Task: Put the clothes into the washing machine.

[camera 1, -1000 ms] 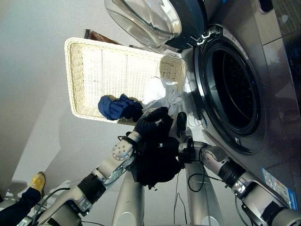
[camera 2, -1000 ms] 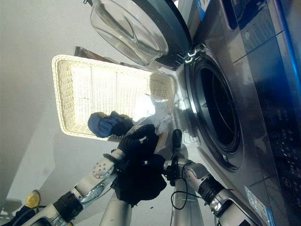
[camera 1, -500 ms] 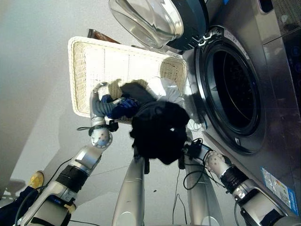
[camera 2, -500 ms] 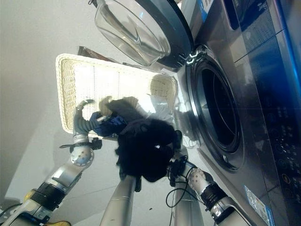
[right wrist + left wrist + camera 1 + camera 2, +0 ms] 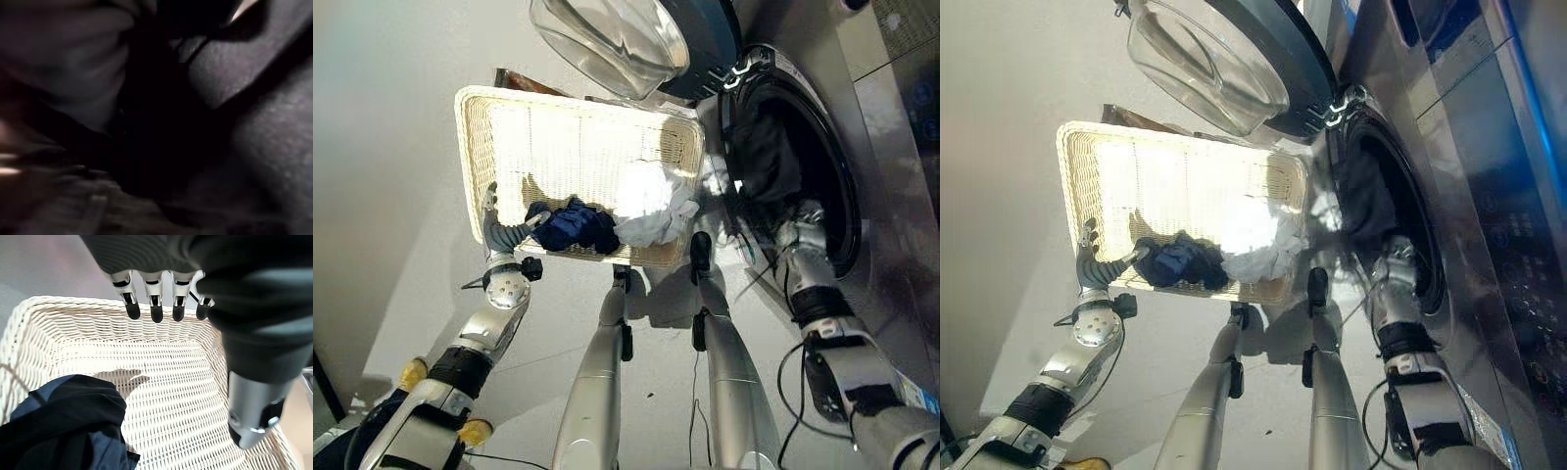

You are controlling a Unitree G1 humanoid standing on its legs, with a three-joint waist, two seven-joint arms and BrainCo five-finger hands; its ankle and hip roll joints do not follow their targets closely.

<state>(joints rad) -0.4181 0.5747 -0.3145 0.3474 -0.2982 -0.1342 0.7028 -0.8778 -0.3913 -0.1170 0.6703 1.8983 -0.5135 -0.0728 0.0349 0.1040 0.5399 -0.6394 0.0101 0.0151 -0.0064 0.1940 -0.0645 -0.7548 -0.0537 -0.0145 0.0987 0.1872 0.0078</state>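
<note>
Front-loading washing machine [image 5: 891, 196] stands at the robot's right, its round glass door [image 5: 617, 39] swung fully open. A white wicker laundry basket [image 5: 509, 127] sits on the floor just beside the machine, in front of the open door. Right arm reaches into the drum opening [image 5: 822, 166]; a dark garment [image 5: 766, 157] hangs inside the opening, bunched in its upper part just past the wrist. The right hand [image 5: 800, 217] sits at the lower rim of the opening, with the fingers hidden by the cloth and the dark interior, so cannot tell whether it grips the garment or has let go; the right wrist view gives dark folds of fabric at close range and no readable fingers. Left hand [image 5: 161, 303] is over the basket's near left corner, fingers straight and relaxed, thumb [image 5: 249, 431] apart, holding nothing; the left wrist view shows the fingertips hanging clear above the woven floor of the basket. Two items lie in the basket along its near wall: a navy blue garment [image 5: 573, 225], crumpled, just beside the left hand, and a white garment [image 5: 651, 201], crumpled, touching the blue one and lying in the corner nearest the machine. A person's yellow shoe [image 5: 411, 372] shows at the lower left on the floor.
</note>
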